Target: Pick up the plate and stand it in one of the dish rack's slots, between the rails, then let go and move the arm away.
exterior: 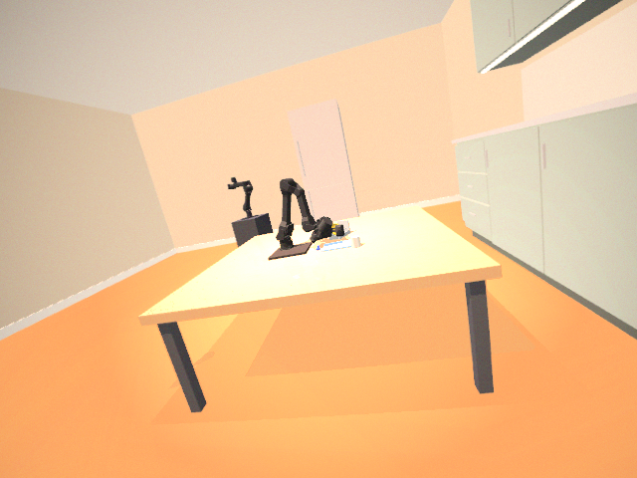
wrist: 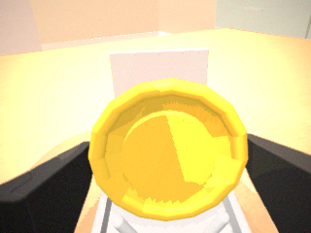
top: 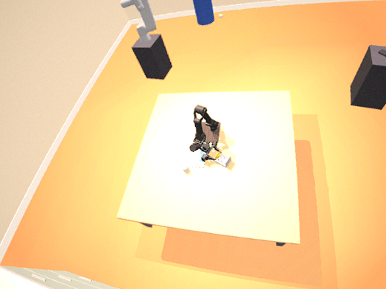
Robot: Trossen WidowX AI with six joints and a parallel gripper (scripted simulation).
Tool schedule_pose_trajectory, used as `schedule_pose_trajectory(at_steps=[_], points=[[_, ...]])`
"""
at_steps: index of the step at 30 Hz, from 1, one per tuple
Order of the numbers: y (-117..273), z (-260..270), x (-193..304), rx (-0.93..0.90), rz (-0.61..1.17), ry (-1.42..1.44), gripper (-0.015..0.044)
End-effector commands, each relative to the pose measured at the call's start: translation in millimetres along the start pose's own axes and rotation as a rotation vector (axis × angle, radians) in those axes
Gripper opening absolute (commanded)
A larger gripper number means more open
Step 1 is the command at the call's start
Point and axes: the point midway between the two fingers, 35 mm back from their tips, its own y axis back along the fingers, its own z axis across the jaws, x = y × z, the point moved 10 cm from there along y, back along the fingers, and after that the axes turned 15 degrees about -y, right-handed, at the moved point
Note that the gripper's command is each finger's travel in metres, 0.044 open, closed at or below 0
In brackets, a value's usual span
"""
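The yellow plate (top: 217, 155) (wrist: 167, 155) is held by opposite sides of its rim, its round face turned to the wrist camera and standing steeply. My gripper (top: 213, 153) (wrist: 167, 146) is shut on it, one black finger at each side. The light grey dish rack (top: 223, 160) (exterior: 345, 225) (wrist: 160, 68) lies beyond and below the plate, with its raised end panel behind the plate. Two pale rail ends show under the plate in the wrist view. The plate hides most of the slots, and I cannot tell whether its lower edge touches the rack.
A small white cup (top: 186, 169) (exterior: 356, 241) stands on the table (top: 263, 192) (exterior: 411, 257) beside the rack area. A flat white and blue item (exterior: 335, 245) lies near the cup. The arm's brown base board (top: 214, 131) (exterior: 290, 251) is behind the gripper.
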Motion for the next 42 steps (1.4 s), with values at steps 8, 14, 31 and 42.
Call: schedule_pose_trajectory(at_steps=[8,14,31,42], points=[[0,0,0,0.000,0.000,0.000,0.0131],[0,0,0,0.000,0.000,0.000,0.0289],[4,2,-46,-0.004,-0.010,-0.002,0.0400],[12,18,-115,-0.010,-0.024,-0.006,0.0400]])
